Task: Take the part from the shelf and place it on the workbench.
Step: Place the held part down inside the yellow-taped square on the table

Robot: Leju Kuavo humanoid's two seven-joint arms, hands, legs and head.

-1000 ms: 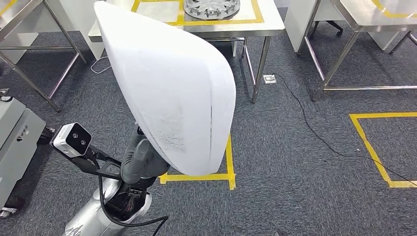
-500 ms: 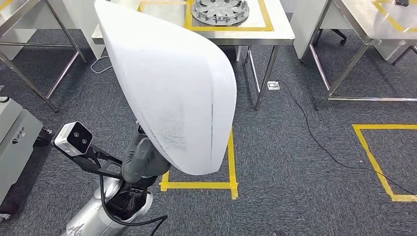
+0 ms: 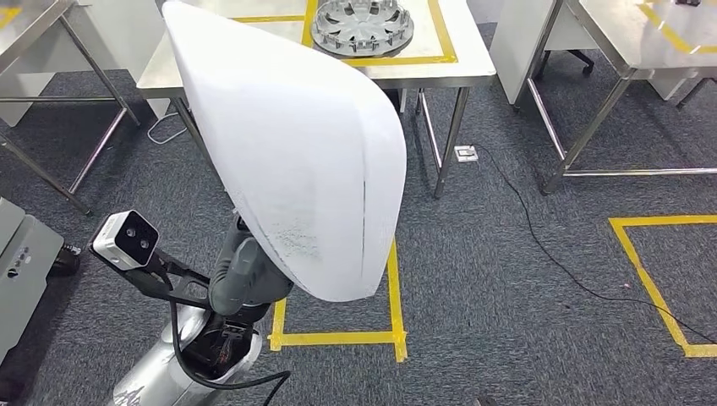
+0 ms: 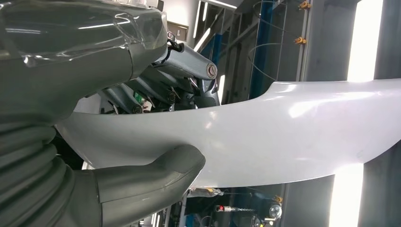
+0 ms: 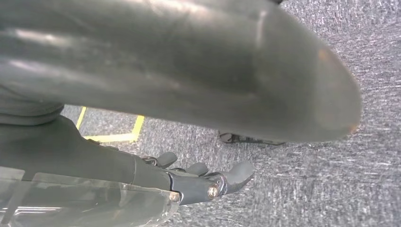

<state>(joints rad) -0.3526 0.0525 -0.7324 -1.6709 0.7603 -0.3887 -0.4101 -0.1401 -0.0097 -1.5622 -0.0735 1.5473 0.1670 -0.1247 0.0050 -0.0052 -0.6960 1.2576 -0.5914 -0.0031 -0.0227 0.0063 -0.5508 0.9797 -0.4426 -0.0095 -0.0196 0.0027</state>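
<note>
While I steer toward the steel table [image 3: 440,72], my left robot hand [image 4: 142,137] clamps the big white curved panel [image 3: 296,161] upright above it for clearance; my right robot hand [image 5: 198,177] hangs slack, fingers apart, holding nothing.

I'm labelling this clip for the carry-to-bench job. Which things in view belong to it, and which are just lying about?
Job:
- white part, held by the left hand
- workbench ahead

Lying about:
- silver wheel cover on the workbench
- black cable on the carpet
- yellow floor tape
- side tables
- right hand, holding nothing
</note>
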